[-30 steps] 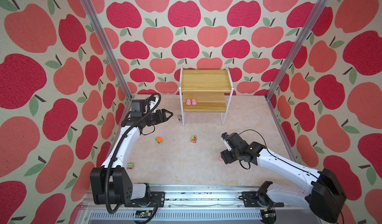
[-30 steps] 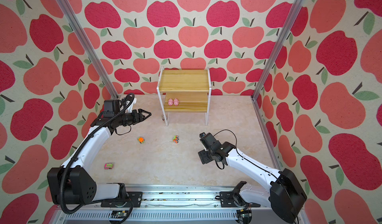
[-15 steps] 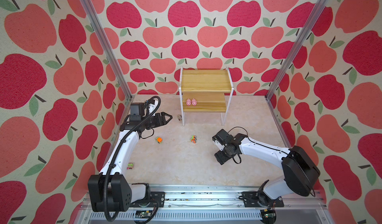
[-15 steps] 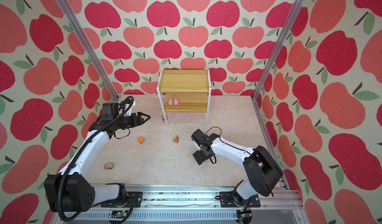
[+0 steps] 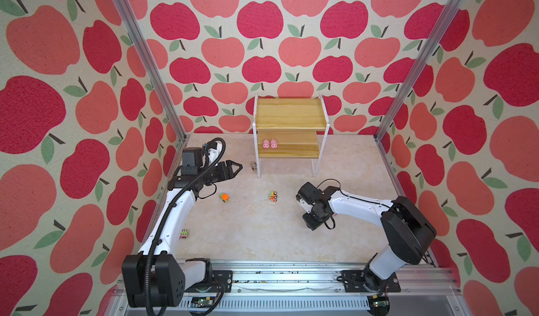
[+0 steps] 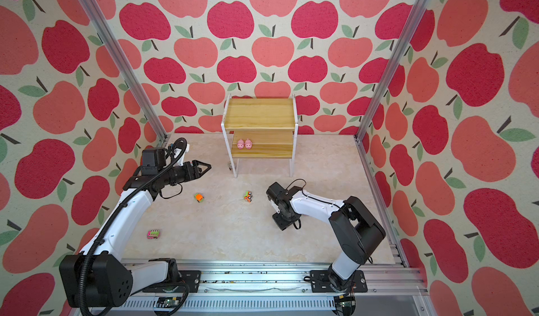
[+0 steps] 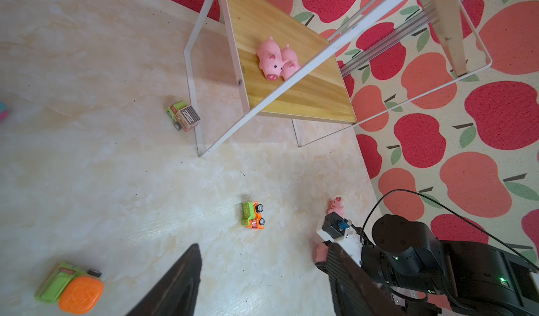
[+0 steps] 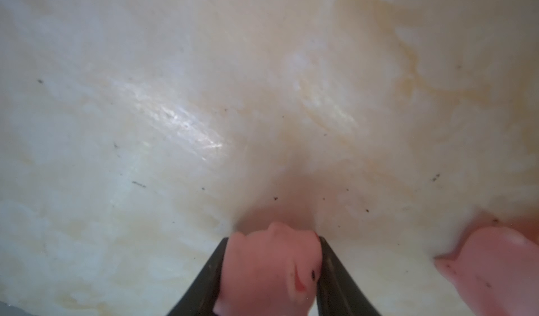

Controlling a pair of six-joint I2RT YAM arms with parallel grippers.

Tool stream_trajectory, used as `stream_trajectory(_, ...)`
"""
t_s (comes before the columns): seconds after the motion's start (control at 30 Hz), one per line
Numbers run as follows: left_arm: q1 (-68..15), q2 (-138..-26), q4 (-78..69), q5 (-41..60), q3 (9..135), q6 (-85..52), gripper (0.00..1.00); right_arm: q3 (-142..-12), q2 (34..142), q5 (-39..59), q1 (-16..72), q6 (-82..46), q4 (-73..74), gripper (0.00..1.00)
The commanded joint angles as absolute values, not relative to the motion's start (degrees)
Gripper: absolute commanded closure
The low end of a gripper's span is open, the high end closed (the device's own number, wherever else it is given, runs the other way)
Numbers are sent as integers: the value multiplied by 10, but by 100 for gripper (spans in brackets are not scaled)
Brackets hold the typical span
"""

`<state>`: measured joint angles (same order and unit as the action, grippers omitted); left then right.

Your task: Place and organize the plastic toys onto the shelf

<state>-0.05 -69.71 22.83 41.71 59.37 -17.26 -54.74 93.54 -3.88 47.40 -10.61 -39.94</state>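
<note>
- Marbled beige worktop fills the cell, boxed in by apple-print walls. Toys lie scattered across it, so by my reckoning most of the sorting is not yet done.
- Nearest me, a pink-and-green plastic toy truck sits alone beside the left arm.
- My right end effector points straight down at the worktop, clenched on a small pink plastic pig with a finger against each flank. Gripping across the body from above should give a sure lift.
- Both top views hide that grip under the wrist; only the wrist cameras show it.
- A second loose pink pig stands upright just beside that end effector. The left wrist view shows it, but I cannot pick it out from above.
- Mid-worktop, an orange-drum mixer truck and a green-and-orange truck lie apart, nothing touching them.
- My left end effector hovers released and empty, aimed toward the shelf. I judge this keeps it clear of the right arm and gives its camera a wide look.
- A green truck with a grey cage back rests just beside a front shelf leg. From above it is only a speck.
- Farthest, the two-tier shelf of yellowish wood boards on a white metal frame stands against the back wall. Two pink pigs touch side by side on its lower board and the top board is bare, which suggests one tier per kind.
</note>
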Motion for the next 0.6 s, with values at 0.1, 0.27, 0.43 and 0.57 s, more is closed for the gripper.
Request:
stream_trajectory(0.1, 3, -677, 198, 398, 578, -195, 30, -569, 920, -43, 485, -247, -382, 59)
stream_trajectory(0.27, 5, -671, 207, 391, 576, -206, 30, -587, 943, -40, 487, -412, -357, 60)
stream_trajectory(0.43, 5, -641, 195, 388, 562, -214, 30, -622, 990, -41, 506, -558, -355, 60)
stream_trajectory(0.57, 4, -635, 196, 384, 557, -215, 30, -691, 1054, -49, 526, -676, -416, 58)
